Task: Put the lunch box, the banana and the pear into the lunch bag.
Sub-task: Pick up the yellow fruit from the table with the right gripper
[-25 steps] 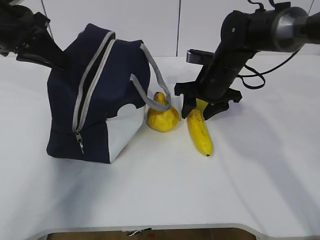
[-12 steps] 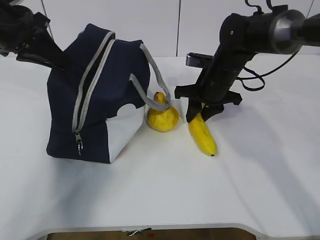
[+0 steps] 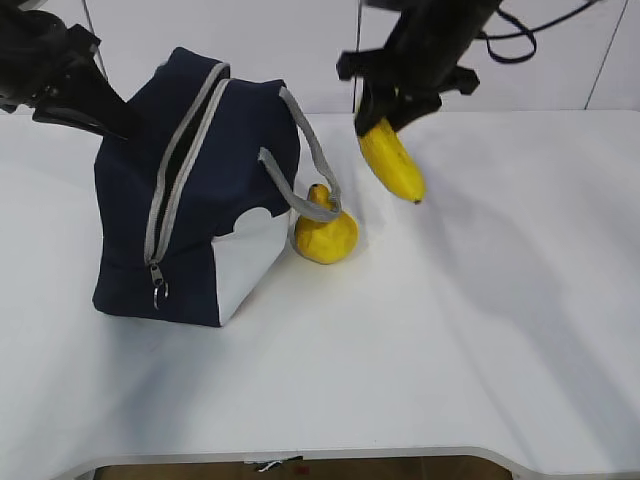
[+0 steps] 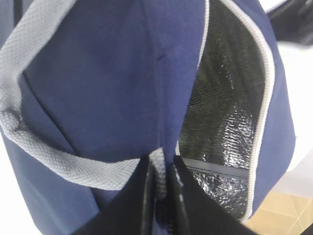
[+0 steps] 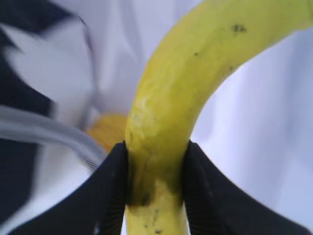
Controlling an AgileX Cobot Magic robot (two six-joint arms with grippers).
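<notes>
The navy lunch bag (image 3: 200,200) stands on the left of the table with its zipper open, and silver lining (image 4: 220,117) shows inside. My left gripper (image 4: 160,172) is shut on the lunch bag's rim at a strip of grey webbing; in the exterior view the left gripper (image 3: 112,122) is at the bag's far upper corner. My right gripper (image 5: 155,181) is shut on the banana (image 5: 166,117) near its stem end. The banana (image 3: 392,160) hangs in the air right of the bag under the right gripper (image 3: 392,108). The pear (image 3: 325,236) rests on the table against the bag's white end panel. The lunch box is this navy bag.
A grey handle loop (image 3: 310,170) droops from the bag over the pear. The white table (image 3: 480,330) reaches to its front edge at the bottom of the exterior view. A white wall stands behind.
My right gripper closed on the banana and lifted it off the table, up and slightly left. The left gripper, the bag and the pear have stayed put.
</notes>
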